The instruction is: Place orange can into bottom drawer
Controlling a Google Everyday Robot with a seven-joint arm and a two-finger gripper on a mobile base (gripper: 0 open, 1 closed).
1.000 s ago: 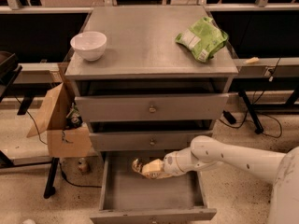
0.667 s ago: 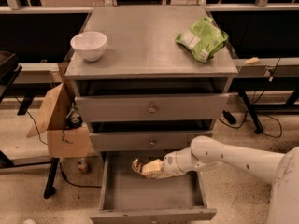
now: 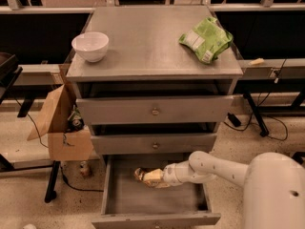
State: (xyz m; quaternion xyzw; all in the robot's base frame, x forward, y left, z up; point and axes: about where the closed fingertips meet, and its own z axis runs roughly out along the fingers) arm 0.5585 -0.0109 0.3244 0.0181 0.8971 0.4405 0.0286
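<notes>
The bottom drawer (image 3: 119,202) of the grey cabinet is pulled out, its plain grey inside showing. My white arm reaches in from the right over the drawer. My gripper (image 3: 145,177) is inside the drawer near its back left, shut on the orange can (image 3: 139,175), which lies roughly sideways in the fingers just above or on the drawer floor. Only the can's left end shows past the gripper.
The two upper drawers (image 3: 155,109) with round knobs are closed. A white bowl (image 3: 90,46) and a green snack bag (image 3: 206,39) sit on the cabinet top. An open cardboard box (image 3: 62,123) stands left of the cabinet. A dark table leg (image 3: 51,187) stands by it.
</notes>
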